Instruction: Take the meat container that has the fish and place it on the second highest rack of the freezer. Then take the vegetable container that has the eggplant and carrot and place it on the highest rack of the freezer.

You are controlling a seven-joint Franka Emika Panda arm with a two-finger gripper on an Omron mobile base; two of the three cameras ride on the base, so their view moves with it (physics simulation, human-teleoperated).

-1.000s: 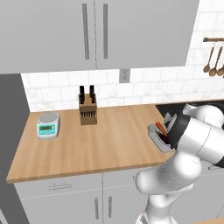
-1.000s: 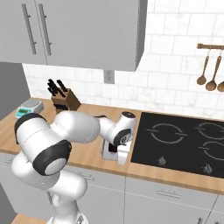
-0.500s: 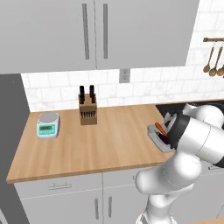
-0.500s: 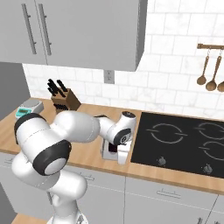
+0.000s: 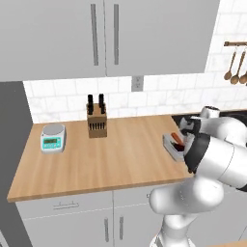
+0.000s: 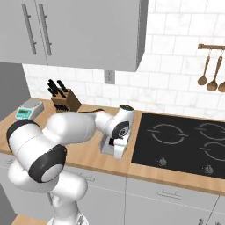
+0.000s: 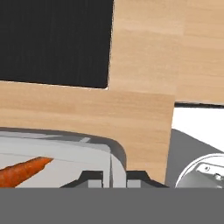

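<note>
Left base view. The claw (image 5: 181, 144) sits low over the right end of the worktop (image 5: 96, 154), largely hidden behind the arm's own elbow. Directly under it is the vegetable container (image 5: 171, 144), a pale grey tray held just above the wood beside the dark cooktop (image 5: 188, 117). A strip of orange, the carrot (image 5: 178, 139), shows inside the tray, with a dark patch next to it, probably the eggplant (image 5: 179, 147). Finger spacing cannot be read from this side. Well off to the claw's far side stand a knife block (image 5: 96, 124) and, further still, a kitchen scale (image 5: 52, 137).

Right base view. The claw (image 6: 118, 147) points straight down, its body covering most of the container (image 6: 106, 146); only a grey edge of the tray shows. The contents are mostly hidden here. The cooktop (image 6: 184, 140) lies just beside the claw. Wooden spoons (image 6: 210, 70) hang on the wall above it.

Hand view. The two fingers (image 7: 92, 178) are drawn close together, one on either side of the tray wall (image 7: 111, 164), pinching the container's rim near its rounded corner. The carrot (image 7: 22, 171) lies inside the tray, just to one side of the fingers. The worktop's wood and the black cooktop (image 7: 54, 41) lie beyond the rim.
</note>
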